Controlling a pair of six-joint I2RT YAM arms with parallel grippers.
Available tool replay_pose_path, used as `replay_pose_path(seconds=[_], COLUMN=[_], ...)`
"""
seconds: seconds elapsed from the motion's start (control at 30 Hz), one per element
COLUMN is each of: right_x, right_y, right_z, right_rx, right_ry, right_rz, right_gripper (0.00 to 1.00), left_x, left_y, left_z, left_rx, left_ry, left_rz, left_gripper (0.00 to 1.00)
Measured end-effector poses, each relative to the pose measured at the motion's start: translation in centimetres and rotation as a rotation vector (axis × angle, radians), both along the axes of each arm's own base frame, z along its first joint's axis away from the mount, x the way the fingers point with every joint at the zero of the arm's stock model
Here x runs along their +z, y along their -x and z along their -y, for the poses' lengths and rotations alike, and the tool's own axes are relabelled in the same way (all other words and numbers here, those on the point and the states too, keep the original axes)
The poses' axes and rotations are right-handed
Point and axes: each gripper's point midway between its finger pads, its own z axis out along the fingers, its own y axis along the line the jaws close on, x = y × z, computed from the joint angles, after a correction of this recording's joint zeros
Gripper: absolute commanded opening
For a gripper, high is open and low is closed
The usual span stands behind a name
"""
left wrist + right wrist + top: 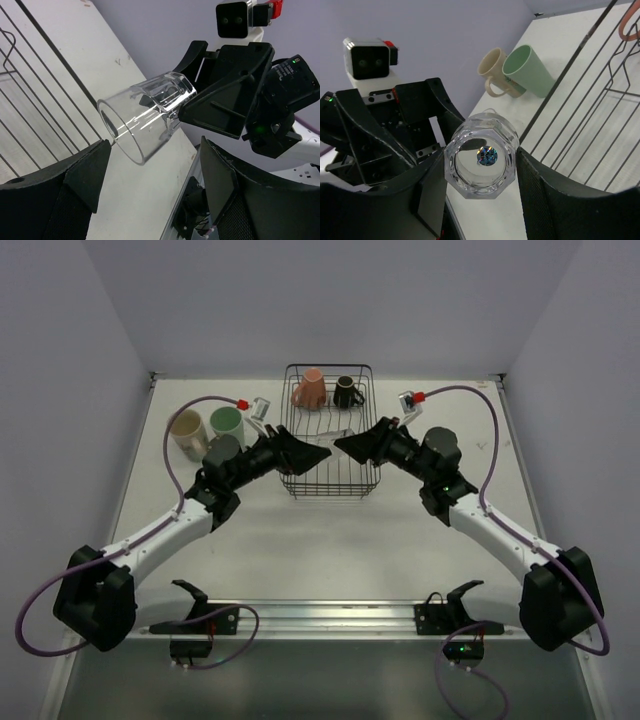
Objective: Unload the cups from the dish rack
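My right gripper (347,445) is shut on the thick base of a clear glass (481,155) and holds it on its side above the dish rack (330,483). The glass mouth (125,132) points at my left gripper (320,452), which is open and empty, its fingers (90,165) just short of the rim. A salmon-pink mug (310,390) and a small black mug (347,392) stand at the rack's far end. A cream cup (187,433) and a mint-green cup (227,424) stand on the table left of the rack. No second glass shows.
The rack's dark wires show in both wrist views (45,95) (580,115). The cream cup (492,67) and mint cup (527,70) stand close behind the left arm. Grey walls enclose the white table (330,540) on three sides.
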Motion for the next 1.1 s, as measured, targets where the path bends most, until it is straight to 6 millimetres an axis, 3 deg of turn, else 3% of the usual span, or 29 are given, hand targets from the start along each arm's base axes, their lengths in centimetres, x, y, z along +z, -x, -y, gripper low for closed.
replay_pose_path(seconds=[0.07,0.17,0.37,0.47,0.5,0.57,0.6,0.67,0.7,0.87,0.93,1.1], right_x=[0.2,0.6,1.1,1.1,1.1,1.3,1.4,1.6,1.7,0.8,0.0,-0.3], right_y=[0.4,0.8,1.0,1.1,1.0,0.9,0.8,0.7,0.7,0.6,0.6,0.9], right_z=[-0.2,-0.3,-0.5,-0.7,-0.7,-0.7,-0.7,-0.6,-0.6,-1.1,-1.1,-1.2], right_rx=[0.022,0.052,0.079,0.095,0.098,0.101,0.103,0.111,0.116,0.128,0.128,0.136], right_ry=[-0.018,-0.047,-0.087,-0.101,-0.107,-0.123,-0.134,-0.158,-0.17,-0.2,-0.199,-0.204], right_rz=[-0.002,-0.006,-0.008,-0.018,-0.02,-0.019,-0.02,-0.023,-0.025,-0.076,-0.106,-0.123], right_gripper=[0.3,0.29,0.29,0.29,0.29,0.3,0.36,0.45,0.56,0.93,0.99,0.99], left_x=[-0.2,-0.3,0.8,1.4,1.7,2.4,2.7,3.4,3.7,4.0,3.9,4.0], left_y=[0.0,-0.3,-0.7,-0.7,-0.7,-0.6,-0.6,-0.4,-0.4,-0.1,-0.3,-0.4], left_z=[0.4,0.6,1.1,1.3,1.3,1.3,1.3,1.4,1.3,1.5,1.4,1.1], left_rx=[-0.003,0.003,-0.001,-0.004,-0.004,-0.007,-0.009,-0.015,-0.017,-0.019,-0.009,0.015], left_ry=[0.0,0.006,0.05,0.077,0.085,0.115,0.128,0.157,0.168,0.171,0.163,0.146], left_rz=[-0.008,-0.006,0.023,0.032,0.038,0.039,0.04,0.037,0.04,0.061,0.065,0.081], left_gripper=[0.76,0.63,0.47,0.29,0.17,0.07,0.0,0.0,0.0,0.0,0.0,0.0])
